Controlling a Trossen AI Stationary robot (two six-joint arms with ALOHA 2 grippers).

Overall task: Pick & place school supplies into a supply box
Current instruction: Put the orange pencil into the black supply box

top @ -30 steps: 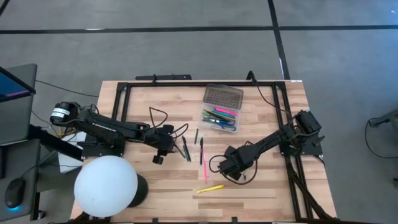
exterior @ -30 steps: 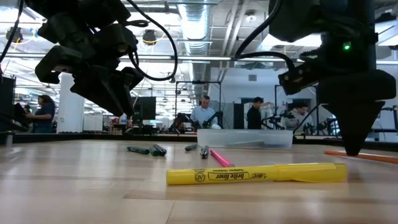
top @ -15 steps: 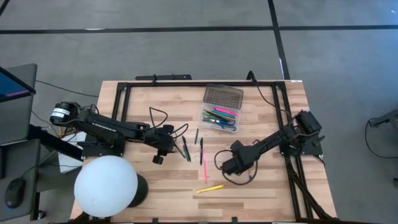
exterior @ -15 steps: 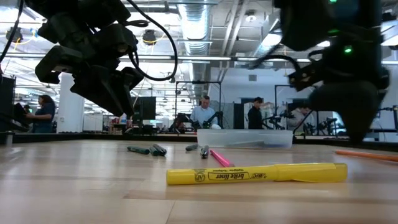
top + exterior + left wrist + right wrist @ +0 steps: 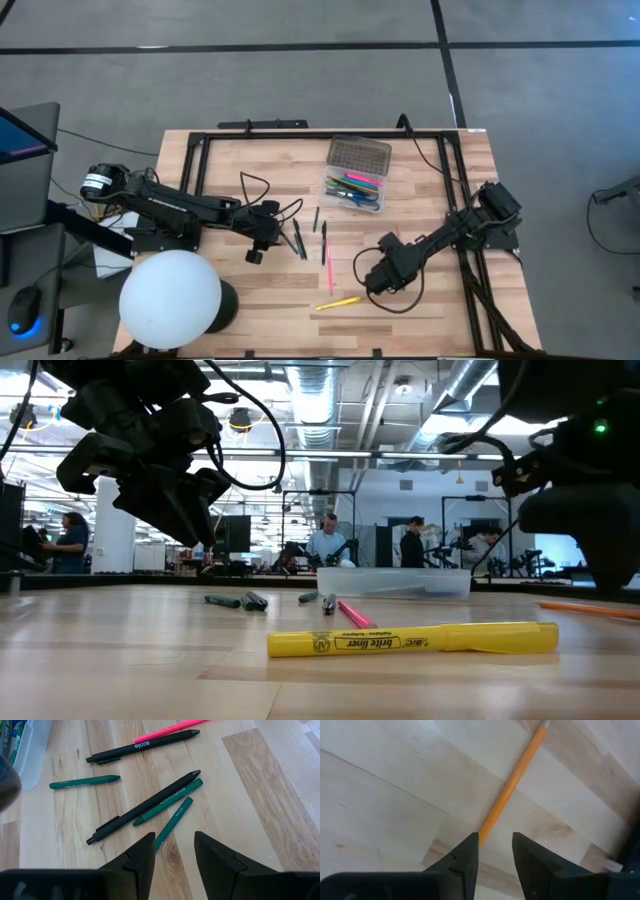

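I judge the orange pencil [image 5: 512, 782] light, stiff and thin, apt to roll on the wooden table [image 5: 420, 310], so I would pinch it across its shaft near the middle. It lies flat just ahead of my right gripper [image 5: 495, 851], whose fingers stand slightly apart and hold nothing, the near end reaching toward the gap between them. My left gripper [image 5: 174, 851] waits likewise part-open and empty over green and black pens [image 5: 165, 806], well apart from the supply box [image 5: 352, 190]

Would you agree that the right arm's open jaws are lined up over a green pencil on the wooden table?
Not quite: the pencil under the right gripper is orange, not green, as the right wrist view shows. The jaws are open over the wooden table.
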